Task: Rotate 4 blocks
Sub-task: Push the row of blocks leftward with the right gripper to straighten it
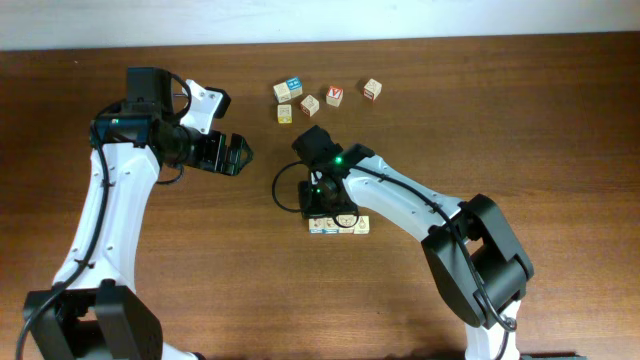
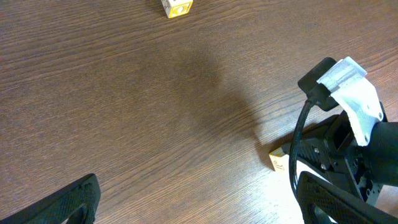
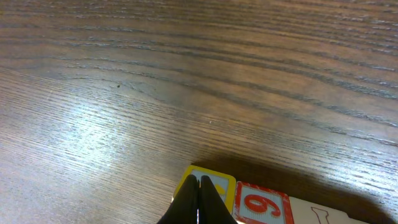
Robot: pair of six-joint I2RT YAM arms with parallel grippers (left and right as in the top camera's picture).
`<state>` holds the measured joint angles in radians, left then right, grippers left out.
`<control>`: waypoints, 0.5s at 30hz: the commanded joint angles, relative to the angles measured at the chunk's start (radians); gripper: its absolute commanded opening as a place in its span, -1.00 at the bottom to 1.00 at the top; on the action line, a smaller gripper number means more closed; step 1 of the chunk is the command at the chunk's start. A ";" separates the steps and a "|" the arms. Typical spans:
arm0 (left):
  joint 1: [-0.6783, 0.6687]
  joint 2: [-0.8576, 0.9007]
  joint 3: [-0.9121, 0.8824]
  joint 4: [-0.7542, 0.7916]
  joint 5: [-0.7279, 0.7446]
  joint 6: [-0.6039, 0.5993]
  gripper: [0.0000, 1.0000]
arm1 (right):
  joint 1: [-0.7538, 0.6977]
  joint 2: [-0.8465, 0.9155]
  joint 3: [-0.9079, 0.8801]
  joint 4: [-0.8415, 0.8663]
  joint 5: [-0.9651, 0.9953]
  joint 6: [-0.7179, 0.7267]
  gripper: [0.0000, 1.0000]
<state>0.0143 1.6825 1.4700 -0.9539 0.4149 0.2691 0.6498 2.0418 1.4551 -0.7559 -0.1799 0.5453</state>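
The right gripper [image 3: 198, 186] has its jaws pressed together, empty, tips at the yellow-bordered block [image 3: 217, 184] ending the row of blocks [image 1: 347, 226] near the middle of the surface [image 1: 520, 120]. The left gripper [image 1: 240, 157] hangs with jaws wide, holding nothing, well apart from the row

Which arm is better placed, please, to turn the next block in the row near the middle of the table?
Right. The right end effector, shut, sits directly at the row of blocks, its tips at the yellow-edged end block. The left end effector is open but off to the side.
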 commanded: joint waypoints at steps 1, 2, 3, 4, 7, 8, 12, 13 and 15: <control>0.000 0.000 0.003 -0.001 0.005 0.005 0.98 | 0.006 0.011 0.007 -0.012 -0.009 -0.002 -0.92; 0.000 0.000 0.003 -0.001 0.005 0.005 0.98 | 0.006 0.011 0.007 -0.013 -0.009 -0.002 -0.92; 0.000 0.000 0.003 -0.001 0.005 0.005 0.98 | 0.006 0.011 0.007 -0.015 -0.009 -0.002 -0.92; 0.000 0.000 0.003 -0.001 0.005 0.005 0.98 | 0.006 0.011 0.007 -0.015 -0.008 -0.002 -0.92; 0.000 0.000 0.003 -0.001 0.005 0.005 0.98 | 0.002 0.009 0.011 0.004 -0.008 -0.024 -0.92; 0.000 0.000 0.003 -0.002 0.005 0.005 0.98 | -0.020 -0.014 0.034 -0.012 -0.028 -0.063 -0.92; -0.001 0.000 0.003 -0.023 -0.002 -0.126 -0.22 | -0.264 -0.214 0.277 -0.307 -0.218 -0.257 -0.87; -0.001 0.000 0.003 -0.040 -0.031 -0.200 -1.00 | -0.343 -0.249 0.303 -0.394 -0.267 -0.306 -0.81; -0.002 0.000 0.003 -0.104 -0.046 -0.277 -1.00 | -0.496 -0.264 0.297 -0.576 -0.271 -0.508 -0.92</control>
<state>0.0139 1.6825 1.4700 -1.0073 0.3916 0.1123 0.2287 1.7580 1.7657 -1.2446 -0.4034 0.2401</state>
